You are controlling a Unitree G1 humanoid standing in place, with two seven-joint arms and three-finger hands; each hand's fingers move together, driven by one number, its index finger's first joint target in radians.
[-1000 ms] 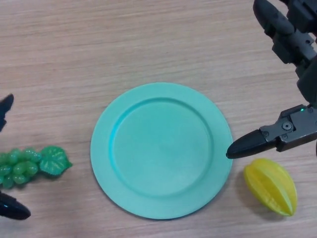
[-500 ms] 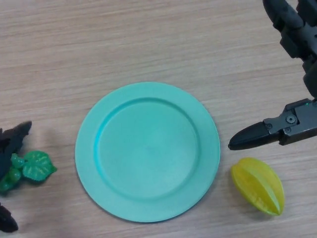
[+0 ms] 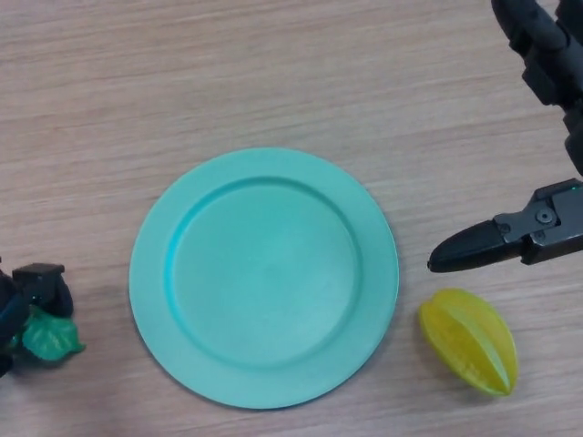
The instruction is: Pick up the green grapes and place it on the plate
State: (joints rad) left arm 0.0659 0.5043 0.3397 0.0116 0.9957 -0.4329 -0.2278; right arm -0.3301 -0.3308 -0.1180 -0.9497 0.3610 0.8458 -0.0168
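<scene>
A round teal plate (image 3: 264, 173) lies in the middle of the wooden table, with nothing on it. At the far left edge my left hand (image 3: 35, 284) is curled down over the green grapes (image 3: 47, 337); only a green leaf of the bunch shows under the fingers. My right hand (image 3: 537, 137) hangs open at the right edge, its thumb pointing left towards the plate's rim without touching it.
A yellow starfruit (image 3: 468, 340) lies on the table just right of the plate, below my right thumb.
My left hand has closed down over the grapes, hiding most of the bunch. The view has shifted, so the plate and starfruit sit further left in the picture.
</scene>
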